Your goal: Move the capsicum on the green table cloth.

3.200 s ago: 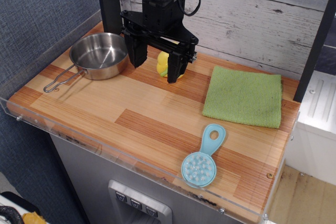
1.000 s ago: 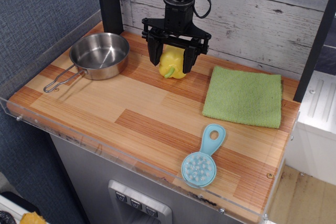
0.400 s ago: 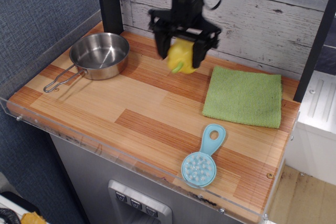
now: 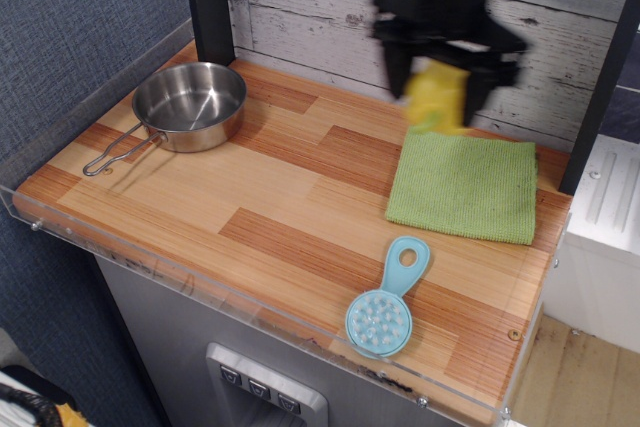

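The yellow capsicum hangs in the air between the black fingers of my gripper, which is shut on it. Both are blurred by motion. They sit above the back left edge of the green table cloth, a flat light-green square lying on the right part of the wooden table. The capsicum's stem cannot be made out in the blur.
A steel pan with a wire handle stands at the back left. A pale blue round brush lies near the front edge, below the cloth. A clear plastic rim runs along the table's front and right. A black post rises at the back.
My gripper closed on the capsicum, lifted it off the wood beside the pan, and carried it to the right until it is over the cloth's back edge.
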`<state>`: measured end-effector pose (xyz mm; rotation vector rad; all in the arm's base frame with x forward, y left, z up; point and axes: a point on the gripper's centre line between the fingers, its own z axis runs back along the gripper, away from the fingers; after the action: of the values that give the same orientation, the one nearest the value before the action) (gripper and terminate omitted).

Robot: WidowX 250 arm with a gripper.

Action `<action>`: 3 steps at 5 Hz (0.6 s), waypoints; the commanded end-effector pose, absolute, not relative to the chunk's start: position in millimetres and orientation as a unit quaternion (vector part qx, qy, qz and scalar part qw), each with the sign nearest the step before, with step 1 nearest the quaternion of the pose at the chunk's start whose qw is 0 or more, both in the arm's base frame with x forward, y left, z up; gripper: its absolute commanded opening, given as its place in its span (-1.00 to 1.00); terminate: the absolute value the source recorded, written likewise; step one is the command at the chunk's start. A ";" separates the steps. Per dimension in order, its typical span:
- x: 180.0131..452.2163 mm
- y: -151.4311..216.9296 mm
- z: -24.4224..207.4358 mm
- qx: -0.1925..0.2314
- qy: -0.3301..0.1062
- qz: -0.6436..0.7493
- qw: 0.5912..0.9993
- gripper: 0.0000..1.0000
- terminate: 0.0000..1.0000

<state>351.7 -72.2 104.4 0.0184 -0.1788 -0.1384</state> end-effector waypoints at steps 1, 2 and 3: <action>336.8 -96.0 117.2 -0.033 -0.096 -0.091 0.991 -1.00 -1.00; 333.3 -87.2 107.6 -0.031 -0.068 -0.070 0.995 -1.00 -1.00; 336.8 -75.9 98.3 -0.031 -0.059 -0.049 0.997 -1.00 -1.00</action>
<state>338.8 -79.1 84.5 -0.0594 -0.0794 -0.0934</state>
